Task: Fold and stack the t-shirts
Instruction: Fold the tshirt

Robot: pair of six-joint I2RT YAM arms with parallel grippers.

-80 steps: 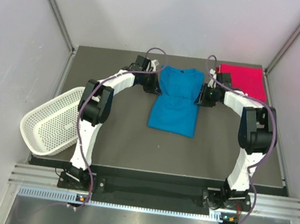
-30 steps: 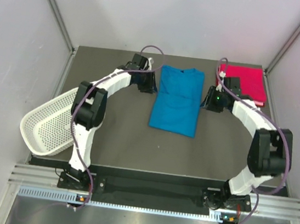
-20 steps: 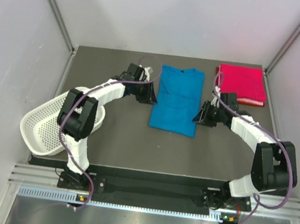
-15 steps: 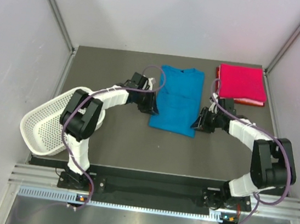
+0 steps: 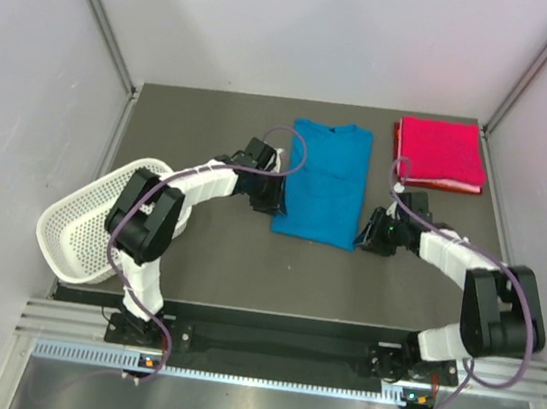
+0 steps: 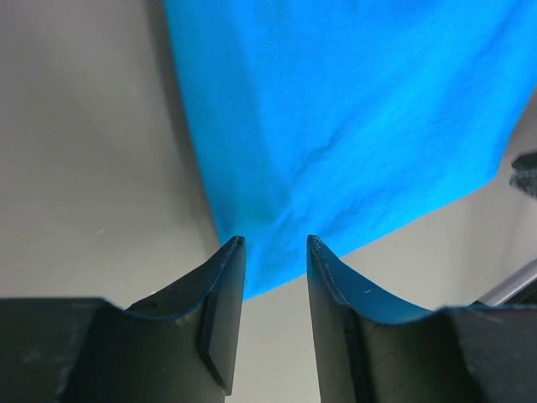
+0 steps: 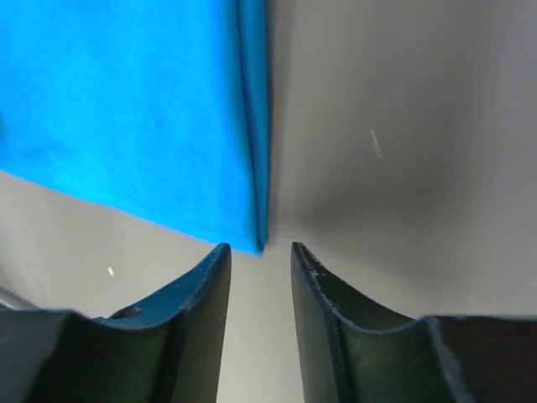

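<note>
Blue t-shirt flat, my left gripper spread astride one near corner, right gripper spread at the other

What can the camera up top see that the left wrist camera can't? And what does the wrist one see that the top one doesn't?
Only the top camera shows the pink-red t-shirt at the far right corner, the white basket hanging over the table's left edge, the right gripper, and the whole outline of the blue t-shirt. Only the left wrist camera shows, up close, the left gripper with its jaws apart, framing the shirt's near left corner. Both show the blue t-shirt lying flat on the dark table.
</note>
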